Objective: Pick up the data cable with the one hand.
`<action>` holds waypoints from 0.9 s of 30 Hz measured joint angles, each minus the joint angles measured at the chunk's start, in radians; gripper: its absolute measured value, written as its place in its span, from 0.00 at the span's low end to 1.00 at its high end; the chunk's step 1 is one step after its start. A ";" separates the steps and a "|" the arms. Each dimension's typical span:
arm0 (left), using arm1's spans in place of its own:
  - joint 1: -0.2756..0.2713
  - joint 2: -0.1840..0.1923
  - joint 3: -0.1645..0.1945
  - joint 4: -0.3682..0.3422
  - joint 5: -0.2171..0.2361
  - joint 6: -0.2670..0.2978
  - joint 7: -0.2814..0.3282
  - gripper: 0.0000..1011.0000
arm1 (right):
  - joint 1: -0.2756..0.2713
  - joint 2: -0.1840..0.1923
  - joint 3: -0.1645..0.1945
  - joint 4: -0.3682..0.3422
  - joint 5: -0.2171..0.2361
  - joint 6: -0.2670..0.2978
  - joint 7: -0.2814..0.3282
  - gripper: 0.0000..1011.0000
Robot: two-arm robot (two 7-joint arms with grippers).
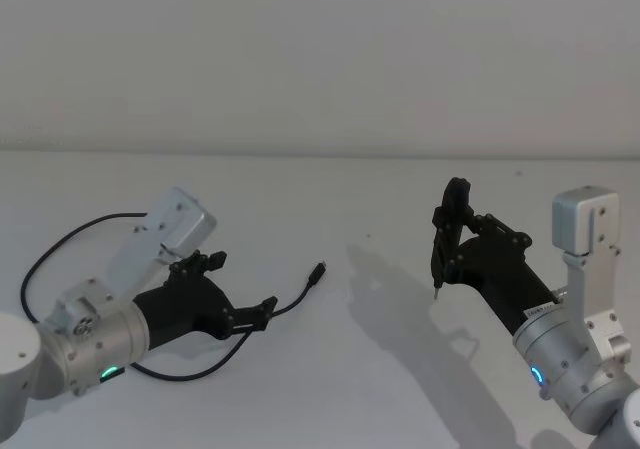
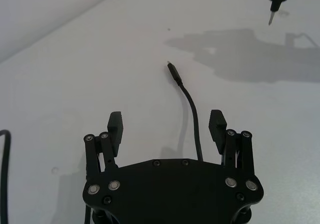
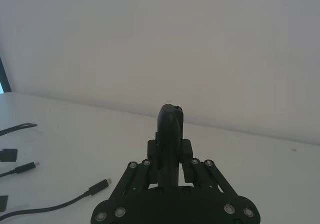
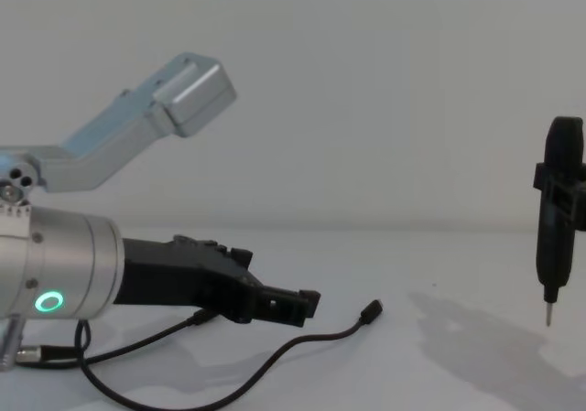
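Black data cable [image 2: 193, 107] lies on the bench [image 2: 75, 84] between the spread, empty fingers of my low left end effector [image 2: 166, 119], plug just ahead, lined up for a pinch; the right end effector [image 1: 465, 249], clenched on its pen tool [image 1: 455, 204], hangs well apart.

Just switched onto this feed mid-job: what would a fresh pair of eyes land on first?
The left gripper, low over the white table on the robot's left, has its fingers open on either side of the black data cable, whose plug lies ahead of it. On the right, the right gripper holds a pen-shaped tool upright, its tip pointing down above the table.
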 joint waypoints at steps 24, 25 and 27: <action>-0.096 -0.046 0.084 0.108 0.037 0.047 -0.099 0.99 | 0.000 0.000 0.000 0.000 0.000 0.000 0.000 0.27; -0.096 -0.046 0.085 0.108 0.039 0.051 -0.098 0.99 | 0.000 0.000 0.000 0.000 0.000 0.000 0.000 0.27; -0.095 -0.045 0.087 0.108 0.043 0.055 -0.098 0.99 | 0.000 0.000 0.000 0.000 0.000 0.000 0.000 0.27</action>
